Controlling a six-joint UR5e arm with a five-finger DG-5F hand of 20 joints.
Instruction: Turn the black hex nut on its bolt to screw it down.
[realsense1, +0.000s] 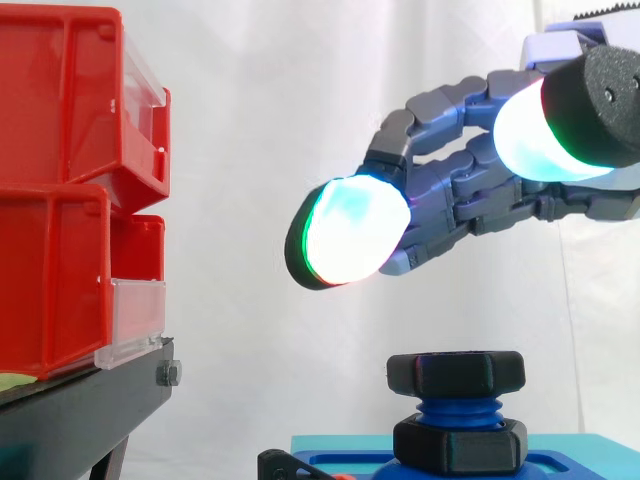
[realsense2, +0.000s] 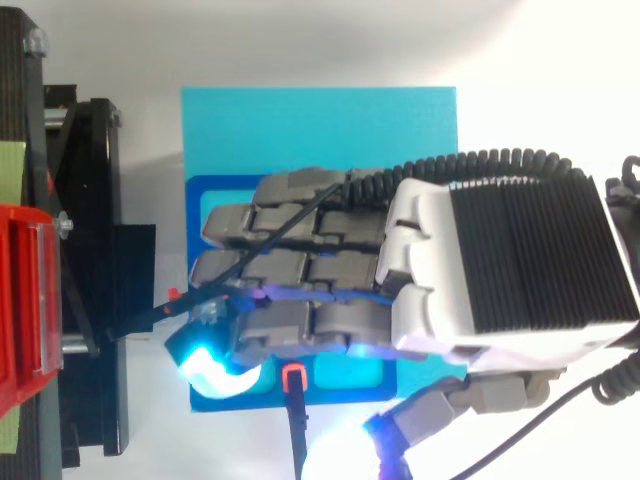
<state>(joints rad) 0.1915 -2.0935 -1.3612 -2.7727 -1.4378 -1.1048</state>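
We are looking at the hand (realsense1: 470, 190) hovering over the work, its fingers spread loose and only lightly bent, holding nothing at all. One glowing fingertip (realsense1: 355, 232) is hanging up and to the left of the black hex nut (realsense1: 455, 372), with clear air between pad and nut. Nothing is touching yet.

The nut is sitting high on the blue bolt (realsense1: 458, 410), and we are seeing bare thread showing beneath it. Lower down, a second black hex piece (realsense1: 460, 442) is resting near the cyan base (realsense2: 320, 120). We are taking the upper one for the nut to be turned, since it is the one with thread left to travel.

From above, the hand is lying across the middle of that base, which suggests it is lined up roughly over the bolt.

So as we are reading it, the screwing down is not yet begun. The grasp is what is left first, then the turning, probably in several bites, until the nut is closing that gap of thread.

Off to the left, the red bins (realsense1: 60, 180) are sitting on their black stand (realsense1: 80, 410), well apart from the action.
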